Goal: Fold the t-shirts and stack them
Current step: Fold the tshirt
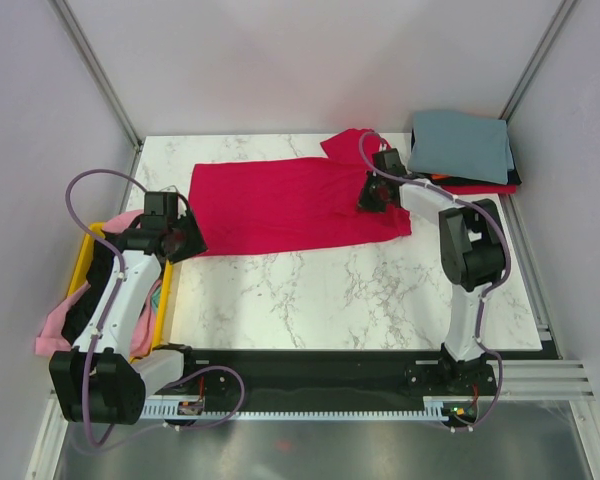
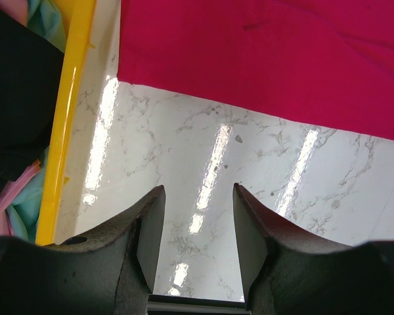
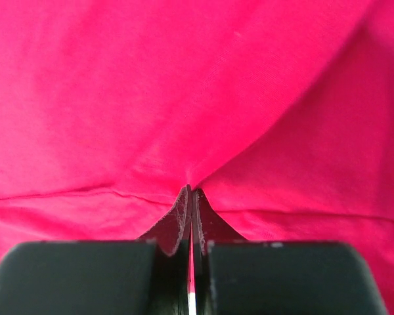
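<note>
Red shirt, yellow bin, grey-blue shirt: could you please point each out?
Red shirt (image 1: pixel 280 205): top view, middle of its spread body.
Yellow bin (image 2: pixel 64 131): left wrist view, its rim.
Grey-blue shirt (image 1: pixel 460 145): top view, centre of its folded top.

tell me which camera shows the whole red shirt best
Top external: the red t-shirt lies spread out, its whole outline visible except under the right gripper and, at one corner, the left gripper. Left wrist shows only one edge strip; right wrist only a fold pinched in that gripper.
</note>
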`<move>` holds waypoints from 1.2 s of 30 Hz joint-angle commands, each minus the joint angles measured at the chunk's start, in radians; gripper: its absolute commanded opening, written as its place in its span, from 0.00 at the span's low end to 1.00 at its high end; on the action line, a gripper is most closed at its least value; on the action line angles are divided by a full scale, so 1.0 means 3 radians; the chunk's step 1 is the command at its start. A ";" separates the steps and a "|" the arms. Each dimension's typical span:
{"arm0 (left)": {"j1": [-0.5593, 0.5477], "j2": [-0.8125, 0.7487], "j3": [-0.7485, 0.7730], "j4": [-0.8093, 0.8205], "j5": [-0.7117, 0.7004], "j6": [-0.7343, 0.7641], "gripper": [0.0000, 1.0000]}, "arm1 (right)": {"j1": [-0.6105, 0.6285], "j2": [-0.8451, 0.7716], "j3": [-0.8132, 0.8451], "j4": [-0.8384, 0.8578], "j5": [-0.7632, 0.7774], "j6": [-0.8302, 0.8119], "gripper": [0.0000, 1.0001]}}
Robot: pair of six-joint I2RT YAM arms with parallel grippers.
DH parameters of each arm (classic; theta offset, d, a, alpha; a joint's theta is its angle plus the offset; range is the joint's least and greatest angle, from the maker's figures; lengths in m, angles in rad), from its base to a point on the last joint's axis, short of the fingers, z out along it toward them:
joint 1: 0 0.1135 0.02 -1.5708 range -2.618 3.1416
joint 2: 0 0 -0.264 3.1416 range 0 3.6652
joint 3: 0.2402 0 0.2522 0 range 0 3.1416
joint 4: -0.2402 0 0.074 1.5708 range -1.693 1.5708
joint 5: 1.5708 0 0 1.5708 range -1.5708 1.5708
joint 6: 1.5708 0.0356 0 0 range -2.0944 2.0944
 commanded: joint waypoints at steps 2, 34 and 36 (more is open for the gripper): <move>-0.0014 -0.0088 -0.0001 0.0091 0.0077 0.0138 0.53 | 0.0123 0.0166 0.0476 -0.0077 0.0031 -0.0037 0.00; -0.0275 0.0294 -0.0047 0.0060 -0.0026 -0.0286 0.49 | -0.0275 -0.1689 -0.1351 0.0204 0.0731 -0.0360 0.55; -0.0285 0.0428 -0.0057 0.0065 -0.0005 -0.0484 0.48 | -0.0337 -0.1766 -0.1638 0.0199 0.0742 -0.0237 0.53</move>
